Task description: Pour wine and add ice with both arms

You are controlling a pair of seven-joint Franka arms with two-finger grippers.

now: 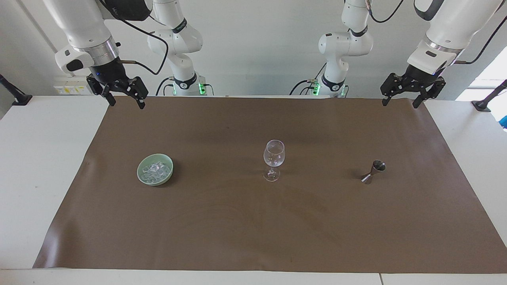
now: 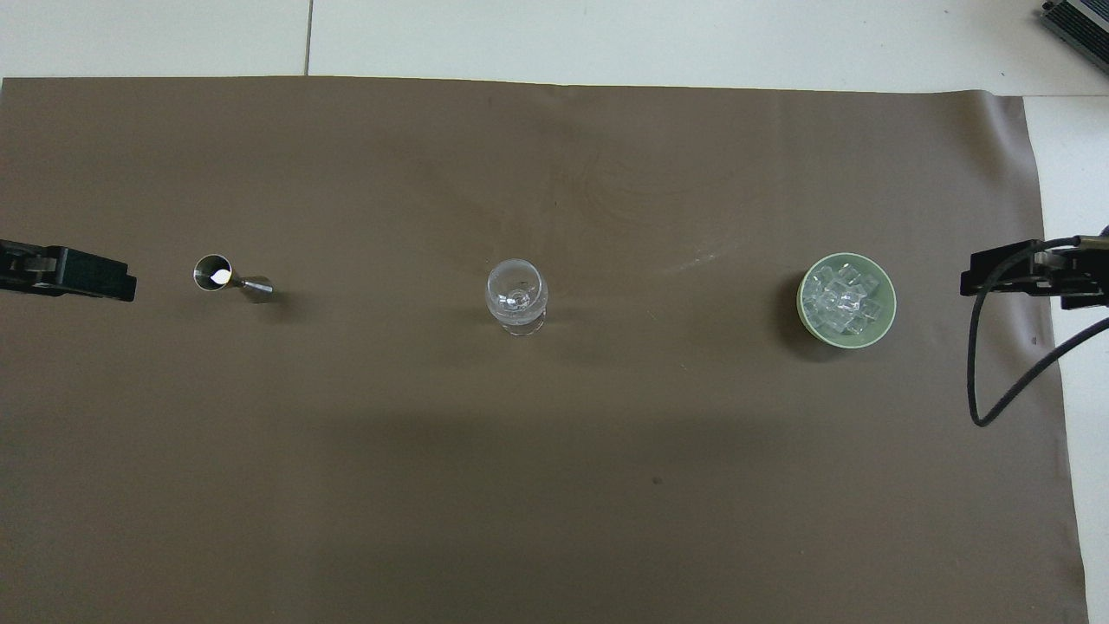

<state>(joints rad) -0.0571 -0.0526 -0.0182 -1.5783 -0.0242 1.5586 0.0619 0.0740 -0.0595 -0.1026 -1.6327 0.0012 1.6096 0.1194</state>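
Right claw (image 1: pixel 124 99) hangs with its fingers spread wide and nothing between them, up over the robots' edge of the brown mat (image 1: pixel 253 221) at the right arm's end of the worktop (image 1: pixel 35 158). Below it and well apart from it, farther out on the mat, sits the green bowl (image 1: pixel 139 174) holding the ice (image 1: pixel 156 171), a heap of small clear cubes that looks untouched. From the overhead view this claw shows only as a dark tip well to the right of the bowl, at the mat's edge.

Moving along toward the left arm's end, the wine glass (image 1: pixel 273 158) stands upright at the middle of the mat, well apart from both claws. Its bowl looks clear; I see no cube in it, and I cannot tell for sure whether any liquid is in it. Next comes the small metal jigger (image 1: pixel 373 171), standing on the mat in line with the glass and the bowl; something pale glints inside its cup in the overhead view, though what it is I cannot tell.

Left claw (image 1: pixel 403 101) hangs over the robots' edge of the mat, above and well apart from the jigger, fingers spread and empty too.

By my reading, the task is at its very start: nothing is gripped, the pour is not yet made, and no ice has gone into the glass. Both steps are left.
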